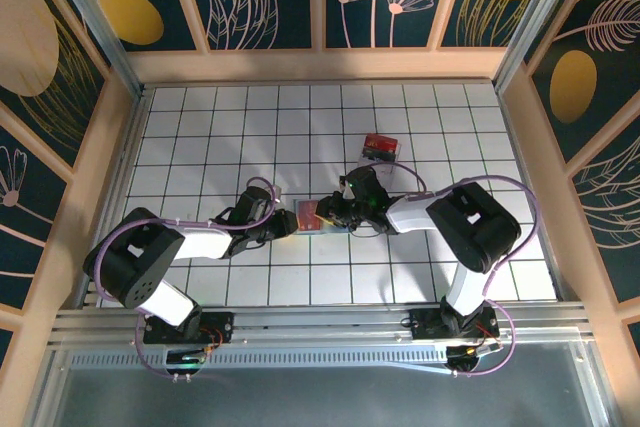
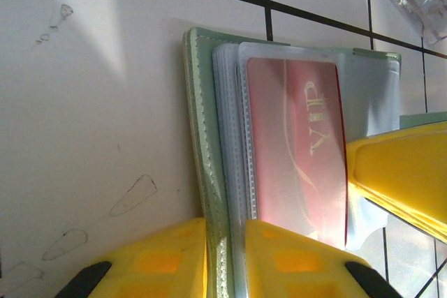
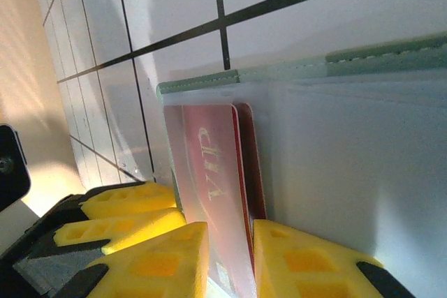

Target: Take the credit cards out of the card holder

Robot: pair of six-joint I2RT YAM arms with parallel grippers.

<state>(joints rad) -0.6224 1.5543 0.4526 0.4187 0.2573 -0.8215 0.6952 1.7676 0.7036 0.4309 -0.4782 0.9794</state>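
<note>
The card holder (image 1: 312, 218) lies open on the tiled table between both arms; its grey-green stitched cover (image 2: 198, 109) and clear sleeves show in the left wrist view. My left gripper (image 2: 225, 227) is closing on the cover's edge and the sleeves beside it. A dark red credit card (image 2: 293, 144) printed "VIP" sits in the top sleeve. My right gripper (image 3: 230, 228) is partly open around that red card (image 3: 209, 165) at its end, and a second, darker red card (image 3: 253, 158) stands just behind it. From above, the left gripper (image 1: 289, 224) and right gripper (image 1: 337, 215) meet at the holder.
A clear plastic box (image 1: 380, 147) with red and black contents stands just behind the right arm's wrist. Wooden walls ring the white tiled table (image 1: 230, 127). The right gripper's yellow fingers (image 2: 405, 172) reach into the left wrist view from the right.
</note>
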